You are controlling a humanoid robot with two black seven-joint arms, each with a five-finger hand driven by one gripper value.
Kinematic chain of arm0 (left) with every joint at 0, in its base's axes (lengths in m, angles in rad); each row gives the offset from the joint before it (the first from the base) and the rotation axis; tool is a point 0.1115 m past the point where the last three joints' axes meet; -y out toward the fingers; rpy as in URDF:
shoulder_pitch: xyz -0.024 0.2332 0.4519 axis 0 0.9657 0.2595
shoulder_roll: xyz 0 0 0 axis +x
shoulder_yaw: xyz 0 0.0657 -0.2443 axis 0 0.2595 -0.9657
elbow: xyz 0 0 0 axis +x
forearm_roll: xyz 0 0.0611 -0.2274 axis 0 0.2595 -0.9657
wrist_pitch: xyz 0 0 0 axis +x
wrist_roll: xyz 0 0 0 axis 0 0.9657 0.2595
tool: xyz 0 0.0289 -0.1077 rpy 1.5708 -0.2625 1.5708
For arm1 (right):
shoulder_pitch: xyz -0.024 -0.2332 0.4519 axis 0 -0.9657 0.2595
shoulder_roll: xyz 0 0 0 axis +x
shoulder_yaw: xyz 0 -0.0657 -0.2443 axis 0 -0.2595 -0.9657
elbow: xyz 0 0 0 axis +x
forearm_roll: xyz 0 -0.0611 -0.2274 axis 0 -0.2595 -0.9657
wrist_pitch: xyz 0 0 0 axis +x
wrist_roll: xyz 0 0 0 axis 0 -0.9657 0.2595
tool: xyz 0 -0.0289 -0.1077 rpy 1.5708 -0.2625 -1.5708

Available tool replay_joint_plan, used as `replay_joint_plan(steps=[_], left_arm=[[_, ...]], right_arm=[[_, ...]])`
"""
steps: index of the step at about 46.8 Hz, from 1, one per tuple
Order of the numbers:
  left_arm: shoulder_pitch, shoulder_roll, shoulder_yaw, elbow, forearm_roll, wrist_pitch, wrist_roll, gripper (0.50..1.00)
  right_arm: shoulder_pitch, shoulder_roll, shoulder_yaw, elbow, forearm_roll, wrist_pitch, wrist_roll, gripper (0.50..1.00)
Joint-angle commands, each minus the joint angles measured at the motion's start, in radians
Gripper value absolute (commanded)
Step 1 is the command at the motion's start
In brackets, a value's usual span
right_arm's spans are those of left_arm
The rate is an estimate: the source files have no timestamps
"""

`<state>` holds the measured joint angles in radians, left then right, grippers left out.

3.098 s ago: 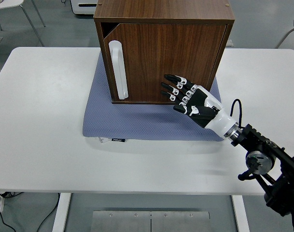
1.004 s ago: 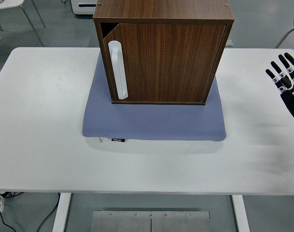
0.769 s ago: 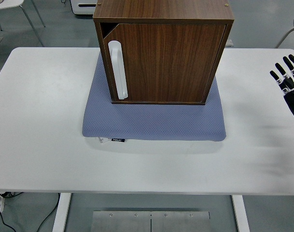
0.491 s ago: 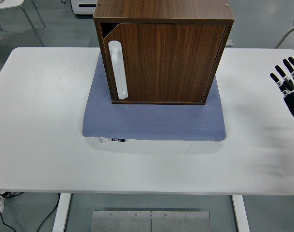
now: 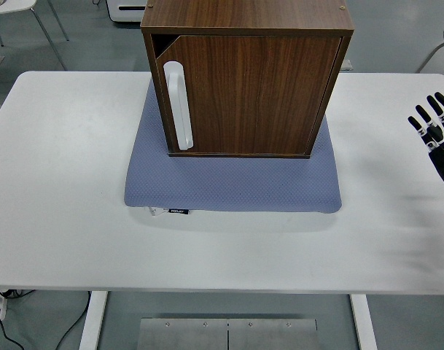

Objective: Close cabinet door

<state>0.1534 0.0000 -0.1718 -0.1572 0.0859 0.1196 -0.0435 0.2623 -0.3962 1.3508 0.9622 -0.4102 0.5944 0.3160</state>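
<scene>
At the right edge of the frame, the right hand [image 5: 437, 137] is mostly cut off; only its black fingers [image 5: 418, 122] show, spread and straight, holding nothing, above the white table [image 5: 61, 182] and well apart from the cabinet [image 5: 247, 76]. That dark wood cabinet stands on a blue-grey mat [image 5: 232, 182]. Its door [image 5: 251, 95] lies flush with the front, hiding most of the interior. A white handle [image 5: 178, 106] runs upright along the door's left side.

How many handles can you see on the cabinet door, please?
1: a white handle runs upright along the left edge of the cabinet door. None seems hidden.
</scene>
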Motion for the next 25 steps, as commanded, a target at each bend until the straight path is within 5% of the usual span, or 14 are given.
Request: replay_joint_plan(steps=[1,25], left_arm=[[0.0,0.0,0.0,-0.001,0.0,0.0,0.001,1.0],[0.0,0.0,0.0,-0.001,0.0,0.0,-0.001,1.0]], right_arm=[[0.0,0.0,0.001,-0.005,0.001,-0.001,0.0,1.0],[0.0,0.028,0.001,-0.045,0.001,-0.001,0.001,1.0]])
